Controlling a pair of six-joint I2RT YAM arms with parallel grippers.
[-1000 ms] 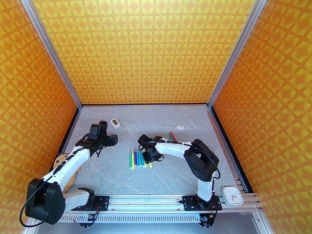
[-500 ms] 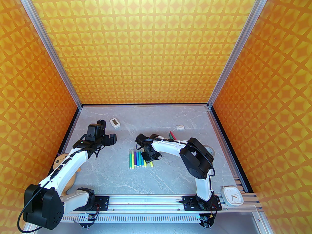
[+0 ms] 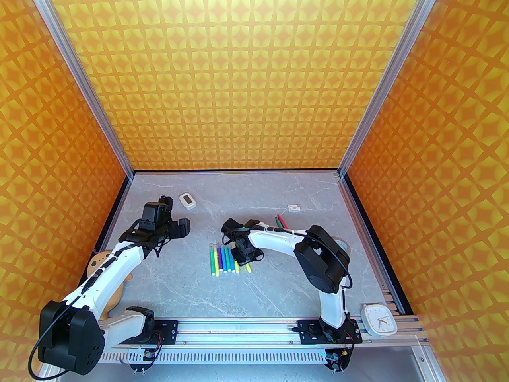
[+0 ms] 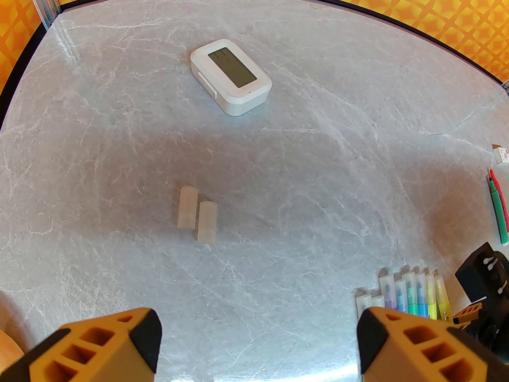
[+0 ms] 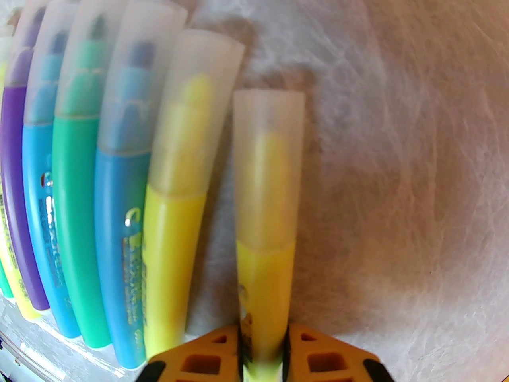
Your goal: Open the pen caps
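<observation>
Several capped pens [image 3: 223,258] lie side by side mid-table, translucent caps [image 5: 119,74] pointing away from the arms. My right gripper [image 5: 264,352] is shut on the barrel of the rightmost yellow pen [image 5: 265,285], set slightly apart from the row, its cap [image 5: 267,165] still on. From above, the right gripper [image 3: 243,258] sits at the row's right end. Two loose pen caps [image 4: 197,215] lie side by side on the table ahead of my left gripper [image 4: 258,348], which is open and holds nothing. From above, the left gripper [image 3: 175,215] hovers at the far left.
A white digital clock [image 4: 230,76] lies beyond the loose caps. A red pen and a green pen [image 3: 281,222] lie behind the right arm, a small white card [image 3: 294,207] farther back. A wooden object [image 3: 101,262] sits under the left arm, a white analog clock [image 3: 379,320] on the near-right rail.
My right arm has swung left, bringing its gripper closer against the right end of the pen row. The left arm has drawn back slightly to the left.
</observation>
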